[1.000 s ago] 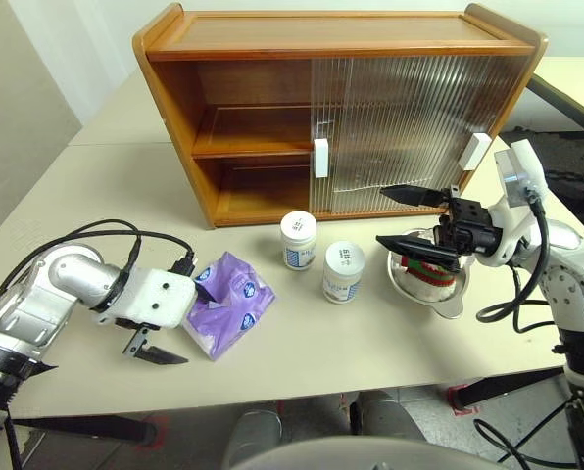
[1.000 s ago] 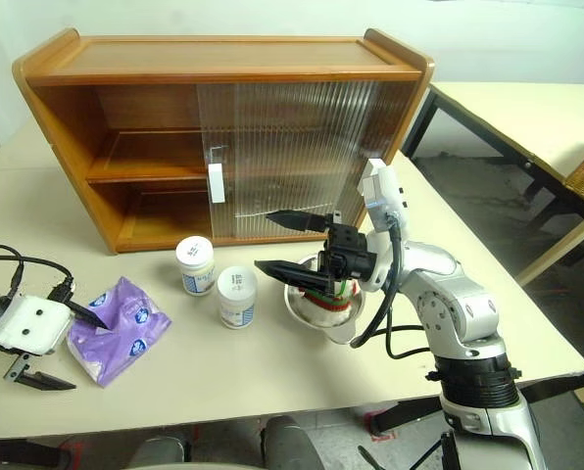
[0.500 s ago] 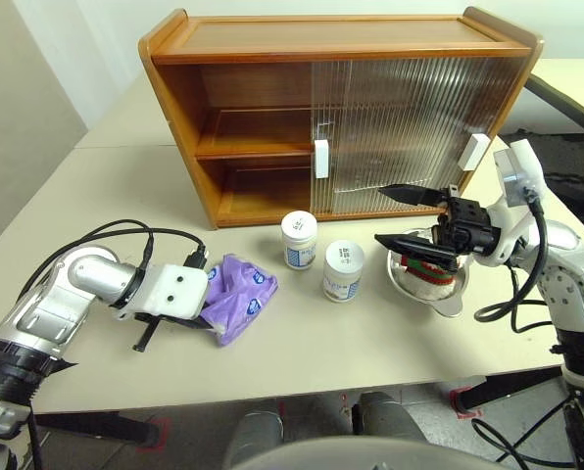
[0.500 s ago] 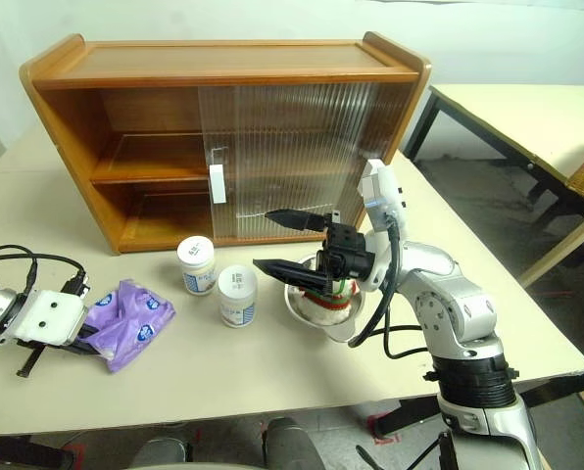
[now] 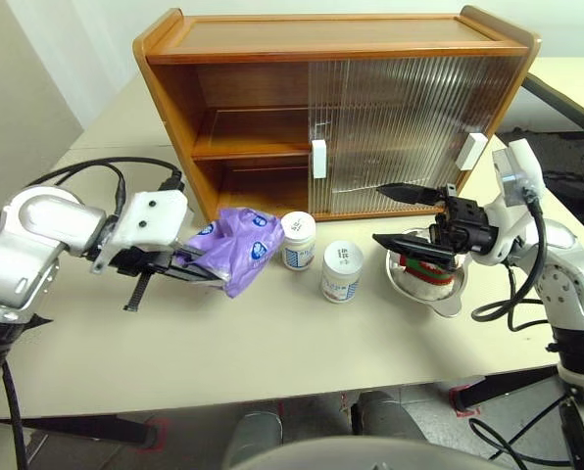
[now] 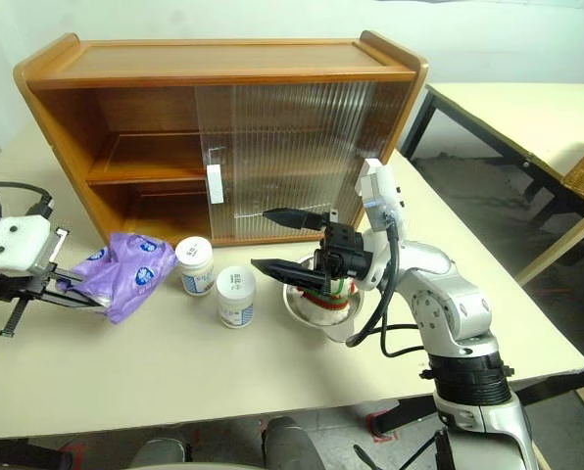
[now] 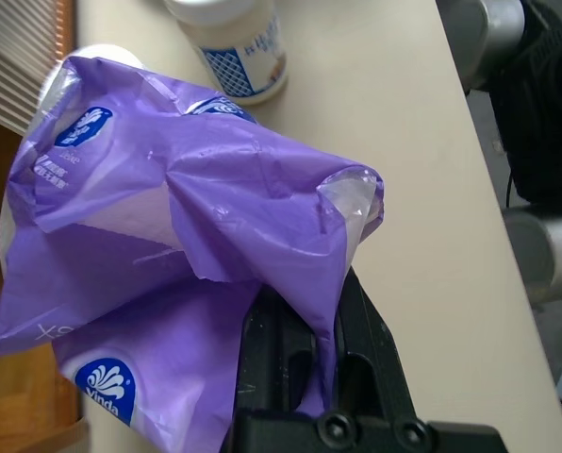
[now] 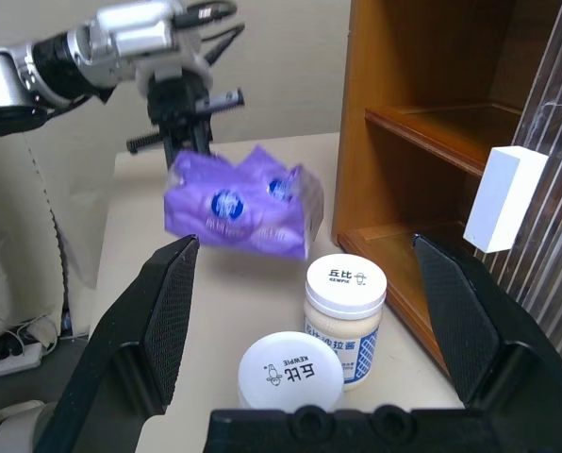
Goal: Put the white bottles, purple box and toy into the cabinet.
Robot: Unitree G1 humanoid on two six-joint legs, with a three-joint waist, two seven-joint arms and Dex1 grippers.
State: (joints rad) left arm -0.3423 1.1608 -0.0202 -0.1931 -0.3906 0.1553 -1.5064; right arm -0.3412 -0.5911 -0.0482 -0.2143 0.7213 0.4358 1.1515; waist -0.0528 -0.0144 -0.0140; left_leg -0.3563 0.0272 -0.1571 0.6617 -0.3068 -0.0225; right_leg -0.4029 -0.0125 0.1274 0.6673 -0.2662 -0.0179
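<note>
The left fingers [image 5: 189, 274] pinch the purple box [image 5: 231, 249] and hold it up off the counter [image 5: 272, 343], near the cabinet [image 5: 331, 108]. The right fingers [image 5: 410, 217] are spread wide over the toy [image 5: 431, 271].

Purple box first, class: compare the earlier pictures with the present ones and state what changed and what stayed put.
The left hand closed on the purple box, which lay flat on the table a second ago, and lifted it up toward the cabinet. The box now hangs crumpled from the fingers, clear of the tabletop. Unchanged: the two white bottles in front of the cabinet, and the right hand, open above the steel bowl.
</note>
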